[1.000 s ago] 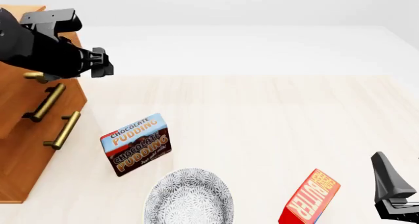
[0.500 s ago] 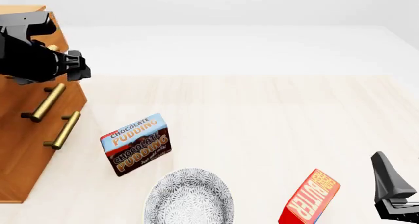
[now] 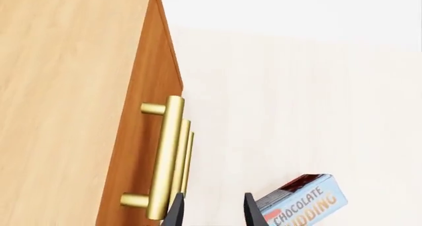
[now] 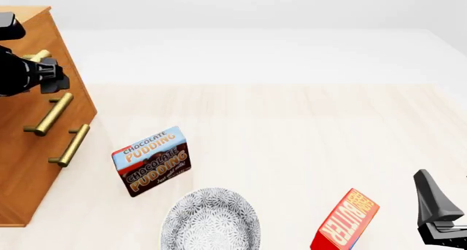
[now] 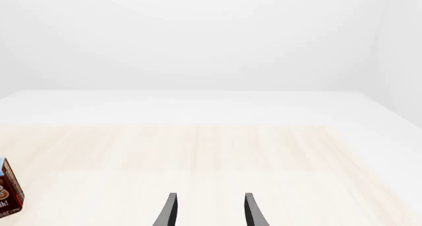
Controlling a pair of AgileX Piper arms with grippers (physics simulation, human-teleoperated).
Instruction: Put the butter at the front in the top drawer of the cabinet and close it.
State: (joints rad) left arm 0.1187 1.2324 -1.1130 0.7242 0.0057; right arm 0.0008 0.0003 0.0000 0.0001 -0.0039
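Observation:
The butter (image 4: pixel 346 221), a red carton with an orange lettered face, stands at the front right, cut off by the frame's bottom edge. Just to its right my right gripper (image 4: pixel 441 224) hangs open and apart from it; in the right wrist view this right gripper (image 5: pixel 209 213) holds nothing. The cabinet (image 4: pixel 22 168) stands at the far left with its top drawer (image 4: pixel 61 45) shut. My left gripper (image 4: pixel 56 77) is open right at the top brass handle (image 3: pixel 165 157). In the left wrist view one of its fingers (image 3: pixel 175 212) overlaps that handle's end.
A brown-and-blue Chocolate Pudding box (image 4: pixel 152 161) stands tilted between the cabinet and the table's middle. A patterned grey plate (image 4: pixel 210 220) lies at the front centre. Two lower brass handles (image 4: pixel 51 114) stick out from the cabinet front.
My left gripper has moved left and slightly down, from out over the table to the cabinet's top handle. The right arm, butter and pudding box have stayed still.

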